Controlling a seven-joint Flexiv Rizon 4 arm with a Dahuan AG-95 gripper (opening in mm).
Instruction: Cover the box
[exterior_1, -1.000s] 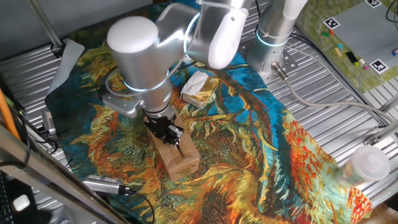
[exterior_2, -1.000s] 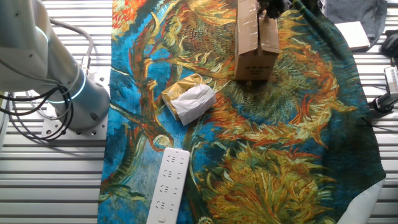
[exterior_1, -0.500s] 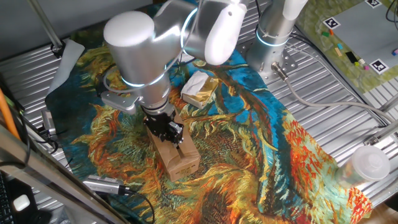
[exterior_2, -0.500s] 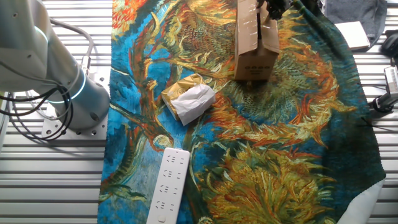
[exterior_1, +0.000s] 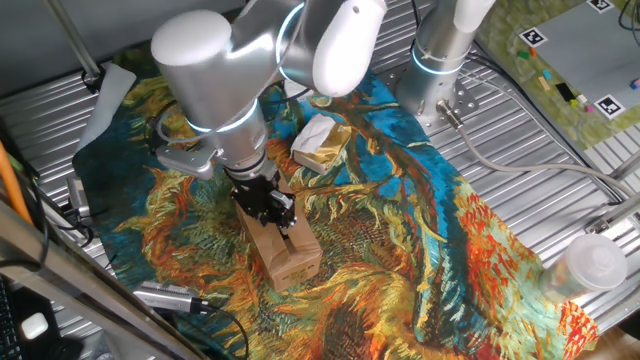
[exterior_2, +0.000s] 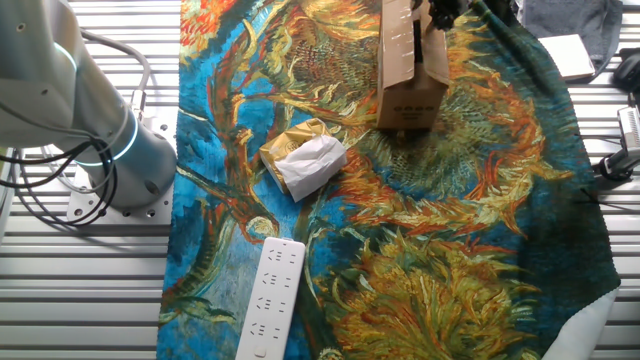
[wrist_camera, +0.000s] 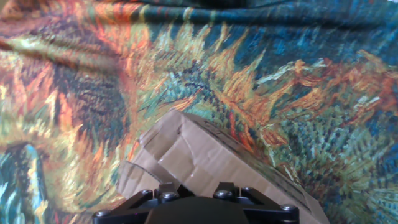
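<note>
The box (exterior_1: 290, 255) is a small brown cardboard carton standing on the sunflower-pattern cloth (exterior_1: 400, 230). The other fixed view has it near the top edge (exterior_2: 410, 70). My gripper (exterior_1: 272, 212) points down onto the box's top at its far end, touching the cardboard. Only its black tip shows in the other fixed view (exterior_2: 440, 12). In the hand view the box (wrist_camera: 205, 162) lies right under the black gripper body (wrist_camera: 196, 211), with a creased flap folded across its top. The fingers show there, apart with a gap between them.
A white-and-yellow wrapped packet (exterior_1: 320, 142) lies on the cloth behind the box, also seen in the other fixed view (exterior_2: 303, 160). A white power strip (exterior_2: 268, 298) lies at the cloth's edge. The arm's base (exterior_1: 435, 60) stands at the back. A clear cup (exterior_1: 590, 265) sits at the right.
The arm's big silver joint has swung a little to the left. The gripper stays pressed on the box's top, and the box has not shifted.
</note>
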